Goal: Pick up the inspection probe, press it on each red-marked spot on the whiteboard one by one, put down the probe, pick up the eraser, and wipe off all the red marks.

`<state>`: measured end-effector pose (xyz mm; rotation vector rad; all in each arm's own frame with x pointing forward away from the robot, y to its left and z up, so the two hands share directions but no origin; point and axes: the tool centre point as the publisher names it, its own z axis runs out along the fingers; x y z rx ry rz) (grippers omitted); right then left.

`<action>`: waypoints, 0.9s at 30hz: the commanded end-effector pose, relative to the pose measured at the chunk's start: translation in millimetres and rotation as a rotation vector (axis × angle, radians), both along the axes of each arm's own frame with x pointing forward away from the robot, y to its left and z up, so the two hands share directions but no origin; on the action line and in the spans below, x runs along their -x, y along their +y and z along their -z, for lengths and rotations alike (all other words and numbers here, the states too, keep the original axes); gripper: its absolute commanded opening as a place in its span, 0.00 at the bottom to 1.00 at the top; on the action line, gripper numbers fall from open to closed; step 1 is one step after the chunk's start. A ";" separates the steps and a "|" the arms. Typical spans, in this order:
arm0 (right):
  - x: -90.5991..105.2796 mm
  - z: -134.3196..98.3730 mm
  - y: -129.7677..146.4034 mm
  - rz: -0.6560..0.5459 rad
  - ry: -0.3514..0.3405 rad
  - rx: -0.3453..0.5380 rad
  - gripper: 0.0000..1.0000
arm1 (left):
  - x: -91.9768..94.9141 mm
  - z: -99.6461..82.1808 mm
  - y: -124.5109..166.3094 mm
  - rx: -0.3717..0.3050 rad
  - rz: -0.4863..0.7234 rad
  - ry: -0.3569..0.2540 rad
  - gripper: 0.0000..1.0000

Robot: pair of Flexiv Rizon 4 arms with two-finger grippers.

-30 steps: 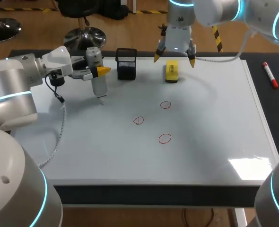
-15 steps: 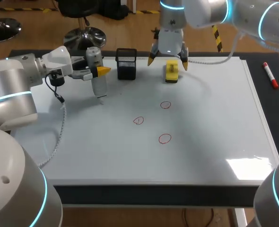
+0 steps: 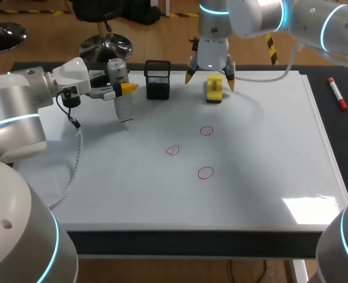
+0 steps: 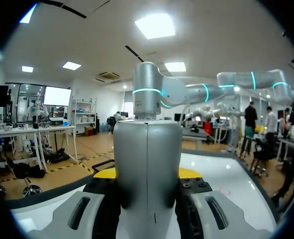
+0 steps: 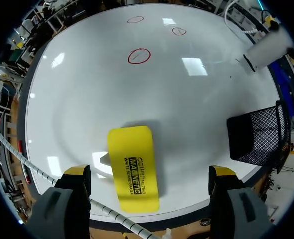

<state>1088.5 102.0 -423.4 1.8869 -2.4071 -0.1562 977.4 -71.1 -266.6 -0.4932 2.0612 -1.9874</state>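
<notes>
Straddling the eraser [image 3: 214,88], right fingers [image 3: 189,76] hang wide apart — left fingers [image 3: 128,88] clamp the probe [image 3: 124,107].

Right arm: over the last second my right arm [image 3: 253,15] has swung a little toward my left along the far edge of the white whiteboard surface [image 3: 268,153], mostly in the first half second.
Right end effector: my right end effector [image 3: 210,81] [image 5: 149,172] has shifted left and come lower and nearer. Its spread yellow fingertips [image 3: 189,76] now stand on either side of the yellow rectangular eraser [image 3: 214,88] [image 5: 133,167], apart from it.
Last half second: only a slight further settling of the same end effector.
</notes>
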 end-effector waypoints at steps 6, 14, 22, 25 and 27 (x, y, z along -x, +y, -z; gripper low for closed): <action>8.4 0.1 -7.6 0.003 -0.006 0.014 1.00 | -0.1 -0.9 0.0 0.001 0.000 -0.001 0.00; 10.1 3.6 -13.6 0.010 -0.007 0.019 1.00 | -0.1 -0.9 0.0 0.001 0.000 -0.001 0.00; 11.3 5.5 -19.8 0.017 0.001 0.030 1.00 | -0.1 -0.9 0.0 0.001 0.000 -0.001 0.00; 11.2 5.9 -20.5 0.018 0.004 0.032 1.00 | -0.1 -0.9 0.0 0.001 0.000 -0.001 0.00; 10.7 6.9 -21.2 0.017 0.006 0.034 1.00 | -0.1 -0.9 0.0 0.001 0.000 -0.001 0.00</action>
